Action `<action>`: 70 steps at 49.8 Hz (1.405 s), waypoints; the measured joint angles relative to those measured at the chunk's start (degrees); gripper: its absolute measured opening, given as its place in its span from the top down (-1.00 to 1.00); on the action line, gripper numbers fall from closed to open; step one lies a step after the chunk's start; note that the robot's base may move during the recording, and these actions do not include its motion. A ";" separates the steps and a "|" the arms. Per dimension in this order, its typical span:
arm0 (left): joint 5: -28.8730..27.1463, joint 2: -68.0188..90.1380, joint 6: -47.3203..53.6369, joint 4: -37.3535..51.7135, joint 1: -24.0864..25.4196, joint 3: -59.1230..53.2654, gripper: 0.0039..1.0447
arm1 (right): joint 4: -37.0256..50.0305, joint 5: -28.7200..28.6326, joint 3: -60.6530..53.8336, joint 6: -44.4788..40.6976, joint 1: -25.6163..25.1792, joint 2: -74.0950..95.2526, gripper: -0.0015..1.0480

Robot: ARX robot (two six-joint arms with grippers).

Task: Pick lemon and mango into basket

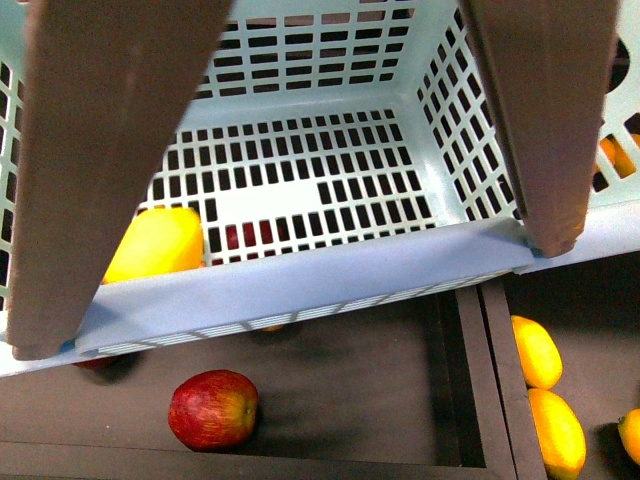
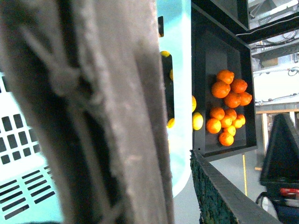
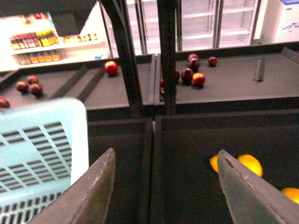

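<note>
The light teal basket [image 1: 300,280] hangs close before the front camera, its brown handle [image 1: 100,150] crossing the view. A golden yellow mango [image 1: 150,245] lies inside it against the near wall. My left gripper [image 2: 149,205] is shut on the basket's handle [image 2: 93,112], which fills the left wrist view; only one finger [image 2: 224,200] shows. Lemons [image 1: 536,350] lie in the bin below at the right. My right gripper [image 3: 166,154] is open above that bin, holding nothing. A lemon [image 3: 250,164] lies beyond its fingertip, and the basket [image 3: 42,140] is to its side.
A red apple [image 1: 213,408] lies in the dark bin under the basket. A raised divider [image 1: 480,380] separates it from the lemon bin. Oranges [image 2: 229,109] fill a black tray. Red apples [image 3: 191,74] sit on a farther shelf behind a dark post [image 3: 167,56].
</note>
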 joint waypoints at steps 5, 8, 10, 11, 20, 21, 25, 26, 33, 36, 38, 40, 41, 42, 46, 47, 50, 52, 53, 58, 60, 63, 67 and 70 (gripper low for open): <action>-0.02 0.00 -0.26 0.00 0.02 0.00 0.47 | 1.07 -1.46 -5.01 -3.04 -1.70 -2.73 0.14; -0.09 0.00 -0.24 0.00 0.02 0.02 0.47 | 1.53 -2.62 -7.45 -3.87 -2.71 -4.79 0.37; -0.09 0.00 -0.17 0.00 0.02 0.02 0.47 | 1.73 -3.08 -8.85 -4.11 -3.43 -6.14 0.54; -0.11 0.00 -0.15 0.00 0.02 0.00 0.47 | 1.73 -3.39 -9.60 -4.22 -3.69 -6.88 0.61; -0.11 0.00 -0.22 0.00 0.02 0.02 0.47 | 1.64 -5.16 -13.90 -4.98 -5.70 -11.43 0.97; -0.11 0.00 -0.20 0.00 0.02 0.02 0.47 | 1.60 -5.49 -14.36 -4.98 -5.90 -11.98 0.97; -0.20 0.00 -0.20 0.00 0.02 0.02 0.47 | 1.07 -9.51 -15.56 -5.03 -8.52 -13.75 0.97; -0.17 0.00 -0.22 0.00 0.02 0.02 0.47 | 0.87 -10.08 -15.87 -5.03 -9.29 -14.32 0.97; -0.11 0.00 -0.22 0.00 0.02 0.02 0.47 | -0.74 -10.43 -18.23 -5.01 -10.99 -18.16 0.97; -0.07 0.00 -0.22 0.00 0.02 0.00 0.47 | -1.70 -10.43 -19.12 -5.01 -11.02 -20.00 0.97; -0.07 0.00 -0.24 0.00 0.02 0.02 0.47 | -2.23 -10.43 -19.50 -5.05 -11.04 -20.87 0.95; -0.09 0.00 -0.22 0.00 0.02 0.00 0.47 | -2.34 -10.45 -19.82 -5.11 -11.04 -21.44 0.79; -0.09 0.00 -0.22 0.00 0.02 0.00 0.47 | -2.38 -10.45 -19.85 -5.11 -11.04 -21.57 0.72; -0.09 0.00 -0.22 0.00 0.02 0.00 0.47 | -2.40 -10.43 -19.85 -5.11 -11.04 -21.70 0.62; -0.13 0.00 -0.20 0.00 0.02 0.02 0.47 | -2.40 -10.45 -19.85 -5.11 -11.04 -21.77 0.32; -0.11 0.00 -0.22 0.00 0.02 0.00 0.47 | -2.40 -10.43 -19.85 -5.11 -11.04 -21.77 0.22; -0.13 0.00 -0.22 0.00 0.02 0.00 0.47 | -2.43 -10.43 -19.85 -5.11 -11.04 -21.77 0.05; -0.11 0.00 -0.22 0.00 0.02 0.02 0.47 | -2.43 -10.43 -19.85 -5.11 -11.04 -21.79 -0.05; -0.13 0.00 -0.22 0.00 0.02 0.02 0.47 | -2.43 -10.43 -19.85 -5.11 -11.04 -21.79 -0.11; -0.13 0.00 -0.26 0.00 0.02 0.02 0.47 | -2.43 -10.40 -19.85 -5.11 -11.04 -21.79 -0.51; -0.11 0.00 -0.24 0.00 -0.11 0.02 0.47 | -2.45 -10.36 -19.87 -5.09 -11.04 -21.79 -0.64; -0.11 0.04 0.22 0.00 -0.37 0.04 0.47 | -2.45 -10.32 -19.87 -5.09 -11.06 -21.79 -0.83; 0.37 0.09 0.22 0.00 -0.39 0.04 0.47 | -2.45 -10.40 -19.89 -5.11 -11.13 -21.79 -0.83; 0.46 0.09 0.11 0.00 -0.24 0.04 0.47 | -2.45 -10.40 -19.89 -5.11 -11.15 -21.84 -0.83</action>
